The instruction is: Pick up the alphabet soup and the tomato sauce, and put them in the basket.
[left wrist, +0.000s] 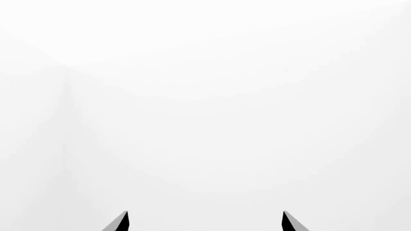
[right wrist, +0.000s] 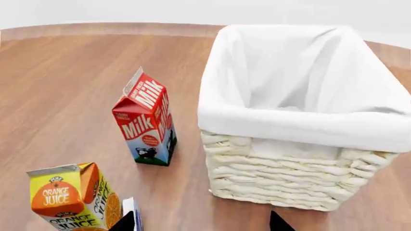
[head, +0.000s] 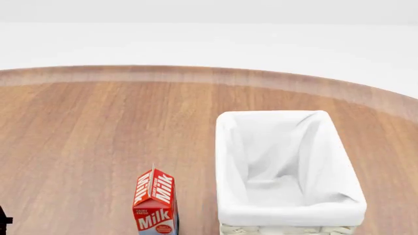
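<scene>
Basket (head: pixel 287 215) on table (head: pixel 98 147), empty: 0 of 2 cans in. Neither can visible. Milk carton (head: pixel 155 203) just left of basket; OJ carton (right wrist: pixel 74 197) nearer. Both grippers, left (left wrist: pixel 205 222) & right (right wrist: pixel 202 222), spread, holding nothing.

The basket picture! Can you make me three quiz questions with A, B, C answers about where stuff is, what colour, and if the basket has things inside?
1. Beside the basket stands:
A. the milk carton
B. a teapot
C. a shoe

2. The orange juice carton is mostly:
A. purple
B. yellow and orange
C. black

3. The basket's visible inside is:
A. full of cans
B. holding a bottle
C. just white liner

Answers:
1 A, the red milk carton stands upright next to it.
2 B, its panels show those colours.
3 C, only cloth shows inside in the head view and the right wrist view.
</scene>
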Tool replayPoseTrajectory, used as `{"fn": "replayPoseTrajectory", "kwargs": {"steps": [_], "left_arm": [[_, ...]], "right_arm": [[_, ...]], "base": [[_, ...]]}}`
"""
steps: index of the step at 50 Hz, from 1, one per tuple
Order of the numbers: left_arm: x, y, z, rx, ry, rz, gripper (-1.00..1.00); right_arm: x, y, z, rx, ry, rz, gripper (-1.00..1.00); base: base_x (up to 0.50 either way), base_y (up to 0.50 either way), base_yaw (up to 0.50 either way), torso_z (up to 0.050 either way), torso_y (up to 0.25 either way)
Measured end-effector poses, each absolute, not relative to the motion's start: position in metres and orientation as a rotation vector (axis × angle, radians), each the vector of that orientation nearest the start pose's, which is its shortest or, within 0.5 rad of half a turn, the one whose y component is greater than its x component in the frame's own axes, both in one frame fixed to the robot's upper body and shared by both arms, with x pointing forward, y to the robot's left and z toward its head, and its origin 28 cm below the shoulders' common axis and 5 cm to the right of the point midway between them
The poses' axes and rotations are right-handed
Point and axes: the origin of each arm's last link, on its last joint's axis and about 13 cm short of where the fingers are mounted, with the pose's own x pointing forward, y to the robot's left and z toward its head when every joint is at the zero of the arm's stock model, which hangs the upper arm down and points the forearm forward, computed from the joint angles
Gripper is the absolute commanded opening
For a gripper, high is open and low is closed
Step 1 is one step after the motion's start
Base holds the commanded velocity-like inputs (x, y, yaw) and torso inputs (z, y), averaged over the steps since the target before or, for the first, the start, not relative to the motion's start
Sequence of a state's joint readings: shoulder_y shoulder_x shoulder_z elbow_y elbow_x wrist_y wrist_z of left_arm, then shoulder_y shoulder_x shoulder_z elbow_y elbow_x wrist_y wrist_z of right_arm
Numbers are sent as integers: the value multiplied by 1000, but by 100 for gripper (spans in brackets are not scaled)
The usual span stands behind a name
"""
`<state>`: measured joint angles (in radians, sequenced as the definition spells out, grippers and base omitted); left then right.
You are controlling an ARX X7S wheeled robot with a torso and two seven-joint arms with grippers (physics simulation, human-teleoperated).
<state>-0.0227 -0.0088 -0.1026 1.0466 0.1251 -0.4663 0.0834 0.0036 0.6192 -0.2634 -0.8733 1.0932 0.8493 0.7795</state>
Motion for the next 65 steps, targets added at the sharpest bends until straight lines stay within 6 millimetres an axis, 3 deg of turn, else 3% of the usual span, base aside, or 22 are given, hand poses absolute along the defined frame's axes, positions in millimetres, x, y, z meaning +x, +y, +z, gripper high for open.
{"fn": "replayPoseTrajectory", "kwargs": {"steps": [8,20,65], "left_arm": [[153,227,189,152,-592,102,100],[153,226,189,152,-591,100,100],[153,226,186,150,-585,100,100]], "right_arm": [[117,-94,107,-1,524,196,100],[105,-93,101,-29,630,179,100],[82,-100,71,-93,782,147,100]], "base": [[0,0,0,0,0],[0,0,0,0,0],[0,0,0,0,0]]}}
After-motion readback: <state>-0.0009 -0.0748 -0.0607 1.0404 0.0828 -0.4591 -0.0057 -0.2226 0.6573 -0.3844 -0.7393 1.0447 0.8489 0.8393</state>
